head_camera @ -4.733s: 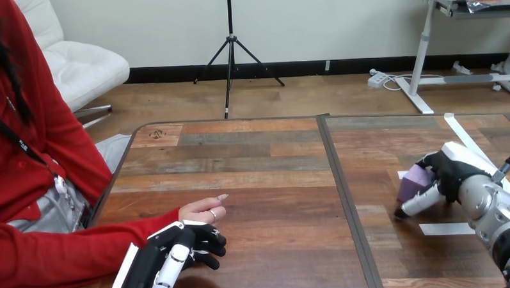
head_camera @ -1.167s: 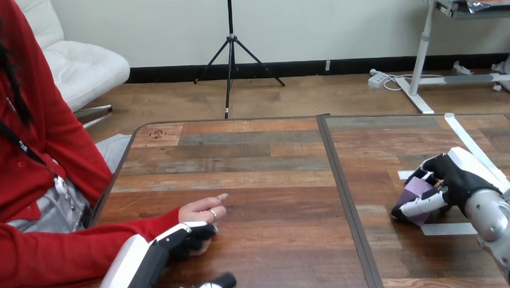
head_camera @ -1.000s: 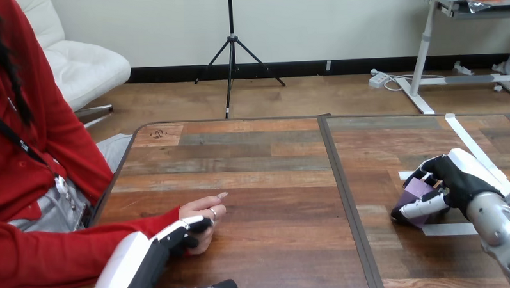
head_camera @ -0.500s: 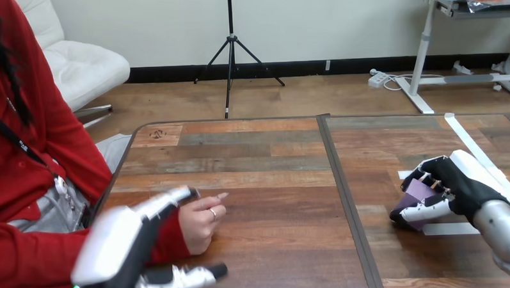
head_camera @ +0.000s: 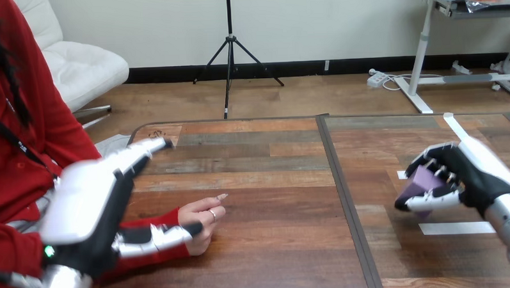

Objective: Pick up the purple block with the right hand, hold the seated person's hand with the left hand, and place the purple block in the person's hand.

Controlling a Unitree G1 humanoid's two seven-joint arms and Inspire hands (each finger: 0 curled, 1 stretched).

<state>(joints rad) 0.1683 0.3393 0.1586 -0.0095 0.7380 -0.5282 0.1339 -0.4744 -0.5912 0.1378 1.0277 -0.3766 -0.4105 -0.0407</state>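
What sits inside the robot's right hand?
The purple block, with the fingers and thumb of the right hand curled round it. The block's palm-facing side is covered.

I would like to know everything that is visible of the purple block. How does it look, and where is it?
The purple block is a small solid of one plain, matte colour, with flat faces and clear edges. It sits in the robot's right hand over the right side of the wooden table. The fingers curl over its top and the thumb runs under it, hiding part of it. It looks tilted. I cannot tell whether it is clear of the table.
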